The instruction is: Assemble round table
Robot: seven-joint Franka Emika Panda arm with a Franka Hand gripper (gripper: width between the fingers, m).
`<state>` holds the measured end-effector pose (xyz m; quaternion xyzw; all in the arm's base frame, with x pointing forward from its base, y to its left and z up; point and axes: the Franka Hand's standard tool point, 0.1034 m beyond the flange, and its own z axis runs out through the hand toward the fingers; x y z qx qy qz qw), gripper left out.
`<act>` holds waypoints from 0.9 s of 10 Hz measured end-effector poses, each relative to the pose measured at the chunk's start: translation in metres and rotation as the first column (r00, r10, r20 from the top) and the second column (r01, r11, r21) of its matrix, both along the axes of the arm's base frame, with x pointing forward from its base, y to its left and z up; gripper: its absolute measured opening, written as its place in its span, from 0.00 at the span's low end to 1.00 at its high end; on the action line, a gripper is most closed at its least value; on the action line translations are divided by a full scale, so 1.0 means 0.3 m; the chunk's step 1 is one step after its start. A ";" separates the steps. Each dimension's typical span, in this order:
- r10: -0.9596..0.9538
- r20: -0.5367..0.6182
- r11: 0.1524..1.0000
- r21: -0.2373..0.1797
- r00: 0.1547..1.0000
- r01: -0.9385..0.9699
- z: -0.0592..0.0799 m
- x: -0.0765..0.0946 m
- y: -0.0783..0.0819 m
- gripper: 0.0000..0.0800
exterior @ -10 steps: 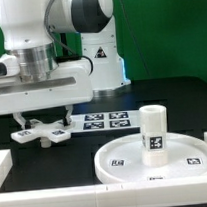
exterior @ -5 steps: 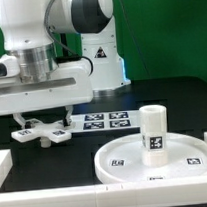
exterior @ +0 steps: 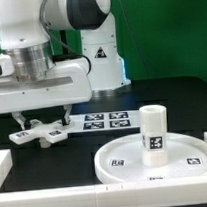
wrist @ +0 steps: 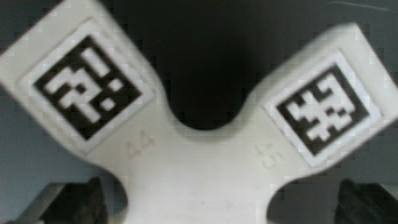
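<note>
The white cross-shaped foot [exterior: 42, 135] stands on the black table at the exterior view's left. My gripper [exterior: 44, 123] hangs right over it, open, one finger on each side of it. In the wrist view the foot [wrist: 196, 150] fills the picture, two tagged arms spreading away, and the dark fingertips [wrist: 75, 205] stand apart from its waist. At the exterior view's right the large rimmed disc [exterior: 115, 151] lies flat with the short cylinder leg [exterior: 153, 129] standing upright at its centre.
The marker board [exterior: 105, 119] lies between the foot and the disc. A low white rail [exterior: 58, 202] runs along the front edge, with a white block [exterior: 1, 164] at the left. The arm's base [exterior: 100, 54] stands behind.
The arm has shifted very slightly over the foot; the jaws stay open and the foot has shifted slightly too, the disc and leg have not moved.
</note>
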<state>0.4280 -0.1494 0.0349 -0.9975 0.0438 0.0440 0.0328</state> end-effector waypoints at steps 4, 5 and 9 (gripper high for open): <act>0.001 -0.004 1.000 -0.003 1.000 -0.001 -0.020 -0.011 -0.002 0.81; 0.006 -0.006 1.000 -0.002 1.000 -0.007 -0.024 -0.013 -0.001 0.81; 0.025 -0.014 1.000 0.001 1.000 -0.025 -0.037 -0.021 0.000 0.81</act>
